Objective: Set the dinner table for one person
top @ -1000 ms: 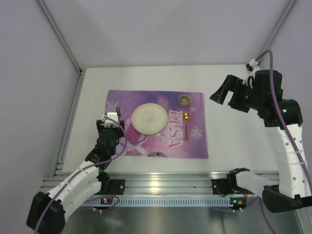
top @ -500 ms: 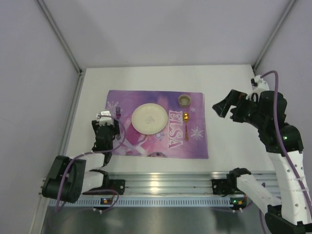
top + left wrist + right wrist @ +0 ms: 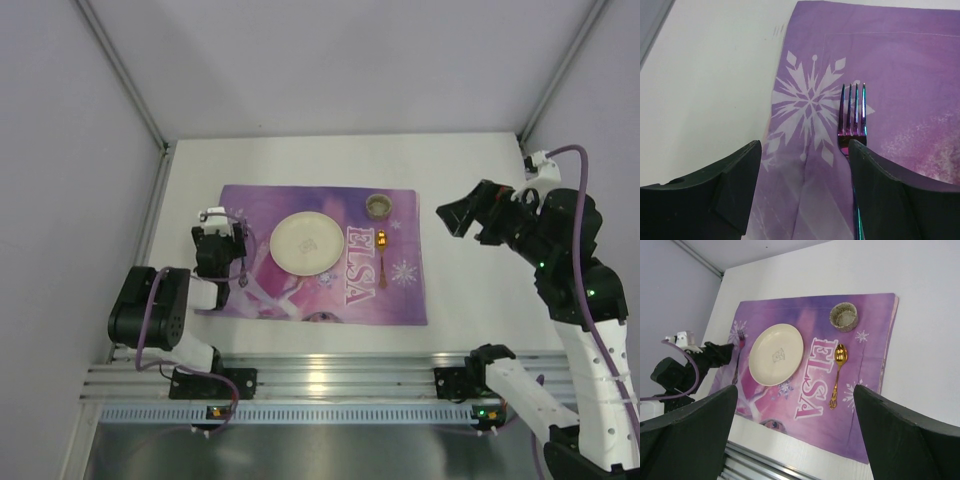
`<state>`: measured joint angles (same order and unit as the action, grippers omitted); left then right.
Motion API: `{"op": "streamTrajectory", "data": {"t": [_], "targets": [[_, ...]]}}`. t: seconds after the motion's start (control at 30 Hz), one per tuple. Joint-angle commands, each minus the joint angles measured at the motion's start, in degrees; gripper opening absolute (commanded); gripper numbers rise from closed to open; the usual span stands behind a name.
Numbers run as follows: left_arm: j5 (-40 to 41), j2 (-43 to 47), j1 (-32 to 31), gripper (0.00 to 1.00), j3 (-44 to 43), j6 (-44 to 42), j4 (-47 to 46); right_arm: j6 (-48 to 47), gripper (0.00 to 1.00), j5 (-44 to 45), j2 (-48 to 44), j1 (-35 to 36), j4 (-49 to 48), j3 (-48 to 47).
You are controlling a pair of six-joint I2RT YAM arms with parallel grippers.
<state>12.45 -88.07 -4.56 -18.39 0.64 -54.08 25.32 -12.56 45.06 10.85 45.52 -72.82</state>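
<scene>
The dinner table (image 3: 300, 160) is one flat, smooth white rectangle filling the floor of the cell, with ribbed aluminium rails along its near edge.

On its middle lies one rectangular purple placemat (image 3: 330, 200). It is a thin printed sheet with white snowflakes and the word ELSA in pale block letters.

Two black grippers are in view. The left gripper (image 3: 802, 165) sits low over the placemat's left edge. Its blunt matte fingers (image 3: 735, 175) are spread well apart, with the snowflake print and part of the fork between them. The right gripper (image 3: 795, 390) is raised above the table's right side, off the mat. Its two fingers are splayed as wide as they go and grip nothing.

One round cream plate (image 3: 307, 243), smooth with a faint mark at its centre, rests on the mat left of the lettering.

One gold spoon (image 3: 382, 258) with an oval bowl and an ornate handle lies right of the lettering.

One fork (image 3: 852, 135), of glossy iridescent metal with four tines, lies flat on the mat. Its handle runs just beside the left gripper's right-hand finger.

One small round cup (image 3: 843, 316), olive-gold with a ribbed wall, stands near the mat's far edge, beyond the spoon.
</scene>
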Motion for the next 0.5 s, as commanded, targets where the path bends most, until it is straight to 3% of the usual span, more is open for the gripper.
{"op": "streamTrajectory", "data": {"t": [0.0, 0.03, 0.17, 0.23, 0.47], "targets": [[-4.45, -2.10, 1.57, 0.75, 0.29, 1.46, -8.76, 0.86, 1.00, -0.89, -0.23, 0.75, -3.68, -0.22], [-4.80, -1.58, 1.74, 0.81, 0.03, 1.81, -7.36, 1.13, 1.00, -0.80, -0.23, 0.75, -3.68, -0.05], [-5.42, -1.66, 2.10, 0.83, -0.15, 1.90, -7.17, 1.66, 1.00, -0.54, -0.67, 0.84, -4.38, 0.48], [-5.33, -1.66, 2.10, 0.99, 0.11, 1.82, -7.61, 2.19, 1.00, -0.10, -0.59, 0.75, -4.65, 0.39], [-5.33, -1.75, 2.10, 0.99, 0.20, 1.55, -8.23, 3.68, 1.00, -0.19, -1.28, 0.84, -6.66, 1.79]]}}
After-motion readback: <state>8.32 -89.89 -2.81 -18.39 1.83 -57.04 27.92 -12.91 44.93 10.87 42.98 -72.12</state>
